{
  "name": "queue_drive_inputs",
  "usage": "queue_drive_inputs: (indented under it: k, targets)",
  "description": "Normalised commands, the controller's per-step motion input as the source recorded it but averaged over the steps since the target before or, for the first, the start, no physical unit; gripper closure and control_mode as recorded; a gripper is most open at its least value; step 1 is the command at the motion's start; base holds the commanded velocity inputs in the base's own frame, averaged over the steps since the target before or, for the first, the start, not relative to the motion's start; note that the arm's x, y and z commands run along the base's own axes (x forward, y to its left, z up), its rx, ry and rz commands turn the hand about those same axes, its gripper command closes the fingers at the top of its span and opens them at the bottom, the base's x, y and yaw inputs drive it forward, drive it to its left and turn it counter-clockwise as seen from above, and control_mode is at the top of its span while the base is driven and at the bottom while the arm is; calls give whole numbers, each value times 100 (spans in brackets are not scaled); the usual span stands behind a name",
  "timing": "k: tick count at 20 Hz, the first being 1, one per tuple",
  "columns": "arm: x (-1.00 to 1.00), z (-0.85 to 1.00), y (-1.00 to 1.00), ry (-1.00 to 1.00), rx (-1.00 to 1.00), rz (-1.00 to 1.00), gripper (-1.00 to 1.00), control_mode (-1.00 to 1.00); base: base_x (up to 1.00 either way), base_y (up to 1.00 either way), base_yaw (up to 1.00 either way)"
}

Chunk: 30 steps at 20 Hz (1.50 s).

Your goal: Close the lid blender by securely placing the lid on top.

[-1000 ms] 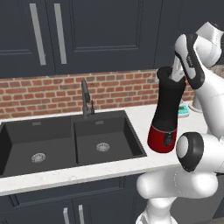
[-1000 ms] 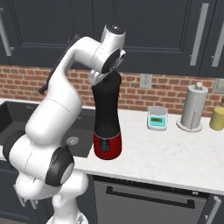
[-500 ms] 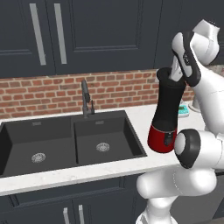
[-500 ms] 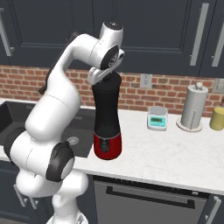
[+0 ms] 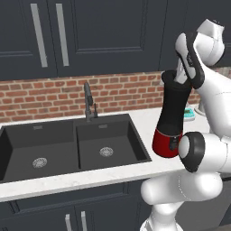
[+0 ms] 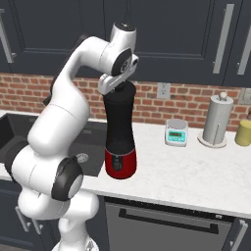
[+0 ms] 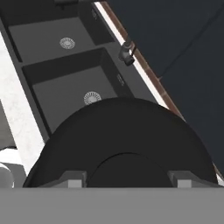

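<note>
Above the jar: my pincer [image 7: 124,175] grips the lid [image 7: 122,144], off-centre; whether it is fully seated cannot be told.
Blender [image 6: 119,132]: upright on the tabletop [image 6: 196,171] beside the sink [image 5: 67,144], steady for pressing.

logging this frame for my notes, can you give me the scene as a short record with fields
blender: black jar on a red base, upright on the white counter, right of the sink
lid: black disc at the top of the jar, under the gripper; whether fully seated cannot be told
gripper: shut on the lid, a finger on each side of the centre knob
other items: scale, paper towel roll, both right of the blender and apart from it
backdrop: brick wall, dark cabinets
</note>
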Motion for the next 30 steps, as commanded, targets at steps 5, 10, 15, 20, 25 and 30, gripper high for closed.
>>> queue_drive_inputs:
  k: [5, 10, 15, 20, 25, 30]
  targets:
    - [1, -4, 0, 4, -1, 0, 100, -100, 0, 0, 0]
    - [0, -2, 0, 6, 0, 0, 100, -100, 0, 0, 0]
    - [0, 0, 0, 1, 0, 0, -100, -100, 0, 0, 0]
    - [-11, 0, 0, -3, 0, 0, -100, -100, 0, 0, 0]
    - [-34, 6, 0, -14, 0, 0, -100, -100, 0, 0, 0]
    - [-68, 11, 0, -26, 0, 0, -100, -100, 0, 0, 0]
